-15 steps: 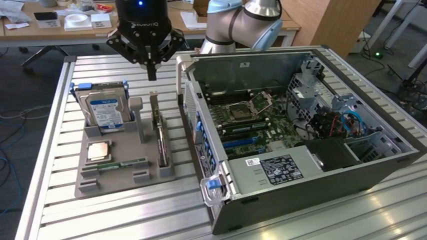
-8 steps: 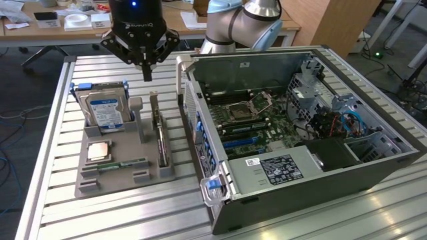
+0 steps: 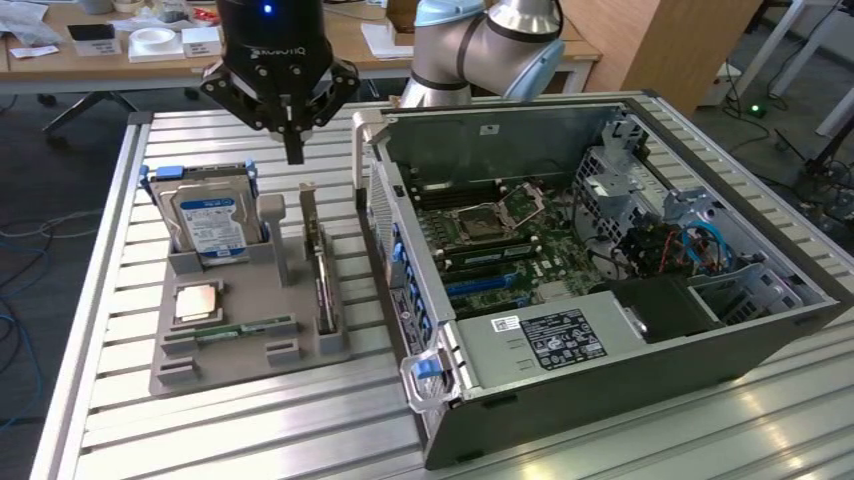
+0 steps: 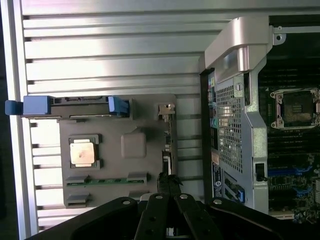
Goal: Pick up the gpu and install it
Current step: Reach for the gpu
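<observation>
Bright room light, glare on table slats (image 4: 115, 55)

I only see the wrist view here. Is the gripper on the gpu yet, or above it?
Observer: Above it. The gripper is shut and empty, and hangs clear above the gpu.
Operator: How does the card stand?
Observer: Upright on its long edge in a slot of the grey holder, on the side towards the computer case.
Operator: Anything tall beside it?
Observer: The hard drive, upright too, to the exterior view's left of the card.
</observation>
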Tool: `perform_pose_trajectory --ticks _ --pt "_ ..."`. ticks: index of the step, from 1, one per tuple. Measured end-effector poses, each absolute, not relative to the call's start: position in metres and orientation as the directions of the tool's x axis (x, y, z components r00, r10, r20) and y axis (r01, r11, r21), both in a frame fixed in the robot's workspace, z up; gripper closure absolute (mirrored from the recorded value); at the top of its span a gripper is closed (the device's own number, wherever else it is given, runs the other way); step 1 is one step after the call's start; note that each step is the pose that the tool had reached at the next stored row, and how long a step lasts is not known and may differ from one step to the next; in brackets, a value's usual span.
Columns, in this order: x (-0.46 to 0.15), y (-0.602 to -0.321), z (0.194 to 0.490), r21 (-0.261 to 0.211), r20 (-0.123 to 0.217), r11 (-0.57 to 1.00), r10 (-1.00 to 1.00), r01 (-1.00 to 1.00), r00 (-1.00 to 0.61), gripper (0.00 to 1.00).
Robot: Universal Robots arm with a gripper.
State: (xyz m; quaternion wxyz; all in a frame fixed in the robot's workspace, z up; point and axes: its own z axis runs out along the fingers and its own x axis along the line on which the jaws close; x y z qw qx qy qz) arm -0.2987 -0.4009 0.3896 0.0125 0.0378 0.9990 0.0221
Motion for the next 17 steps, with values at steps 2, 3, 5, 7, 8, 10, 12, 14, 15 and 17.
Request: perform_pose_trajectory --ticks 2,3,5,7,8,10,12,14,15,17 --pt "-0.299 -0.403 0.39 0.045 -0.023 0.996 0.076 0.075 -0.997 0.89" --pt "-0.299 -0.405 0.39 0.045 -0.023 0.996 0.076 0.075 -0.997 0.89" --pt "-0.299 -0.408 0.39 0.045 -0.023 0.996 0.076 0.075 -0.997 0.89" --pt "-0.299 -0.411 0.39 0.045 -0.023 0.996 0.076 0.075 -0.997 0.89" --pt "-0.299 -0.412 0.39 0.045 -0.023 0.996 0.076 0.075 -0.997 0.89" --pt "-0.299 -0.415 0.39 0.045 -0.023 0.996 0.076 0.075 -0.997 0.89" --pt "-0.299 -0.417 0.39 0.045 -0.023 0.996 0.076 0.075 -0.997 0.89" --pt "-0.299 -0.418 0.39 0.045 -0.023 0.996 0.076 0.075 -0.997 0.89" --pt "-0.299 -0.418 0.39 0.045 -0.023 0.996 0.076 0.075 -0.997 0.89" --pt "-0.299 -0.418 0.39 0.045 -0.023 0.996 0.076 0.075 -0.997 0.89"
